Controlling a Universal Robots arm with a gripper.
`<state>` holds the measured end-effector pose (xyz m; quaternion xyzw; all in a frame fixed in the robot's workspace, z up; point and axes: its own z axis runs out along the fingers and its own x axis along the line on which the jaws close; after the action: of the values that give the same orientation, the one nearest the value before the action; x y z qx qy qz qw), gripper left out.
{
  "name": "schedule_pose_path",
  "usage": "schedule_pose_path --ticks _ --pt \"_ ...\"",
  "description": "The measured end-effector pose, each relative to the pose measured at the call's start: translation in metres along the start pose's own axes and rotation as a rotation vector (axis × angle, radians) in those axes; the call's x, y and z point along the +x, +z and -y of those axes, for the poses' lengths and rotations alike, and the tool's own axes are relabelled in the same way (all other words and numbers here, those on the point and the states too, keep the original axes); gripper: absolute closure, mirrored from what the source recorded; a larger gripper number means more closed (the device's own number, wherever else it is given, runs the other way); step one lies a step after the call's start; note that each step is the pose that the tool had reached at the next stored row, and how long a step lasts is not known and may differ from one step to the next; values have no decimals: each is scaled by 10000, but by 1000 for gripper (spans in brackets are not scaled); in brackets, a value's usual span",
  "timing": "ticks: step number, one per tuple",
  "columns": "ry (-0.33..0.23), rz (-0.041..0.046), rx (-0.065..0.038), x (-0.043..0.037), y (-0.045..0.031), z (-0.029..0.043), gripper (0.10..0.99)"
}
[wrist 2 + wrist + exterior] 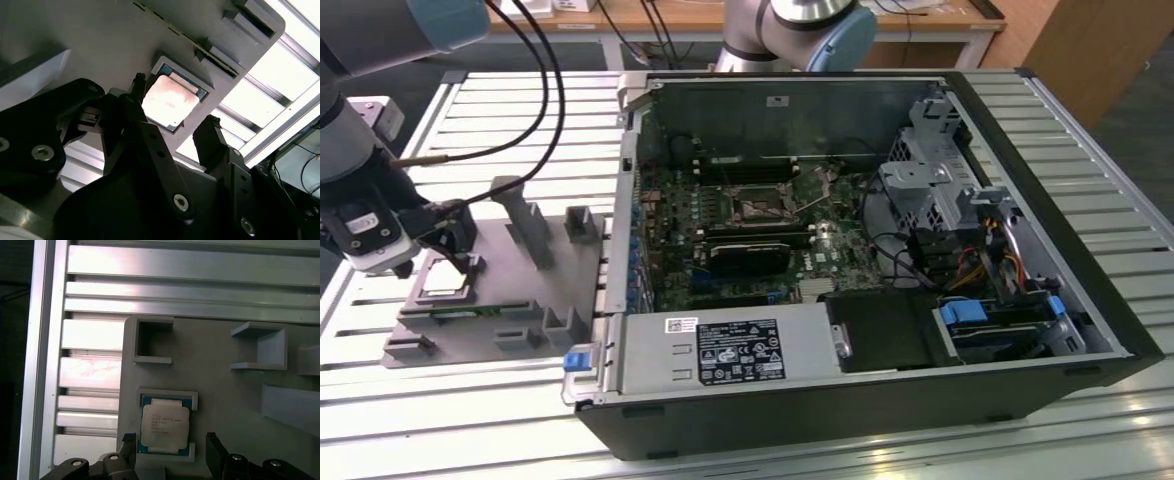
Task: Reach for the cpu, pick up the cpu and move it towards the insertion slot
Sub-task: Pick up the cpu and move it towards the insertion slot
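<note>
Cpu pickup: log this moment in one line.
gripper: open | position: straddling cpu | cpu: seated in grey fixture | held: nothing

- The arm is entering at the upper left of the exterior view, with a grey tube and a blue-capped joint sitting in that corner.
- The wrist is hanging at the left edge of that frame, its pale housing pointing downward.
- Black cables are looping from the top edge down to the wrist.
- The gripper is sitting low at the exterior view's left, just under the wrist, with its two black fingers pointing down.
- In both wrist views the gripper is holding its fingers spread, leaving a wide gap between the tips.
</note>
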<state>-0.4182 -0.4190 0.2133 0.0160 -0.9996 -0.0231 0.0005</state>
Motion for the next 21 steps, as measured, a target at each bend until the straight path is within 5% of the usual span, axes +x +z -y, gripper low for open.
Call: schedule_pose_path --ticks 21 --pt "0 0 0 2 130 -22 427"
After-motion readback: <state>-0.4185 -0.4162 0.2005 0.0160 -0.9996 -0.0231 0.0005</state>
